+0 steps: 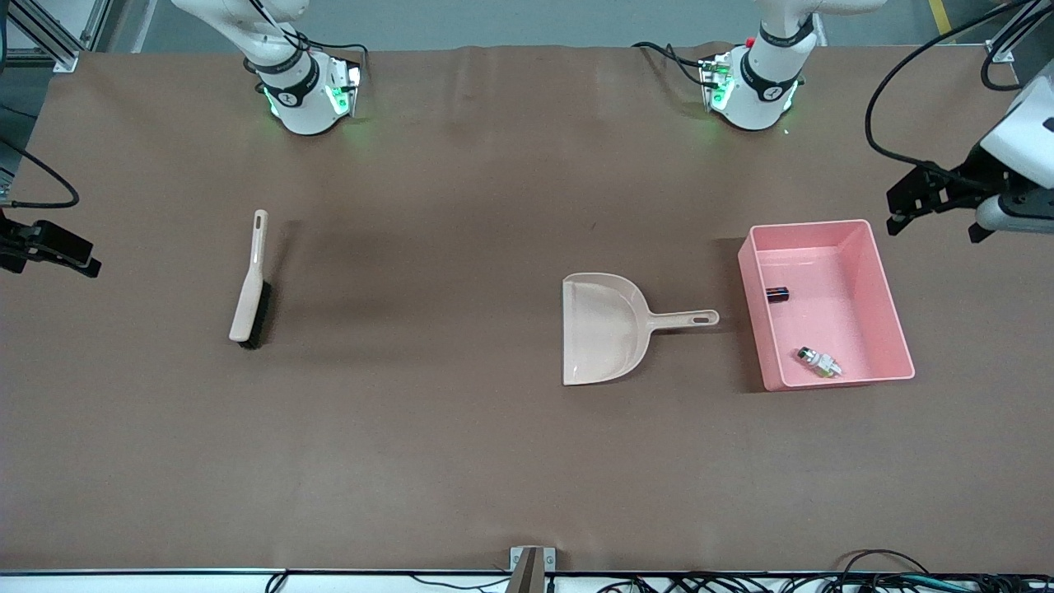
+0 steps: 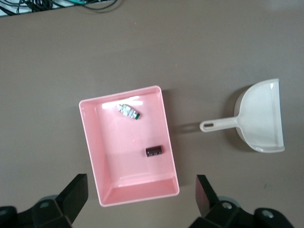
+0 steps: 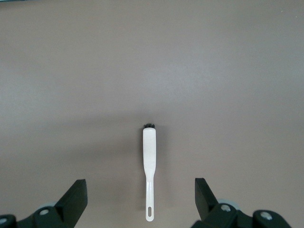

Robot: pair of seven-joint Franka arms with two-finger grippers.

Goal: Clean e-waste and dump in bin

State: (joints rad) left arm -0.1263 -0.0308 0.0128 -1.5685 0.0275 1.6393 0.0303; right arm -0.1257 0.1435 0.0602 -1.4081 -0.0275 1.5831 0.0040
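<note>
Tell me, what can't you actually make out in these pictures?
- Right gripper: cut off by the front view's edge; in its wrist view only the open fingers show.
- Left gripper: the arm leaves the front view's edge.
- E-waste in the bin: the white-grey component and dark cylinder are too small to read any markings.
- Brush bristles: mostly hidden under its back in both views.
- Dustpan: underside unseen.

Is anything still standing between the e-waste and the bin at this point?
No. Both e-waste pieces, the dark cylinder and the white-grey component, already lie inside the pink bin. The dustpan sits empty beside it.
</note>
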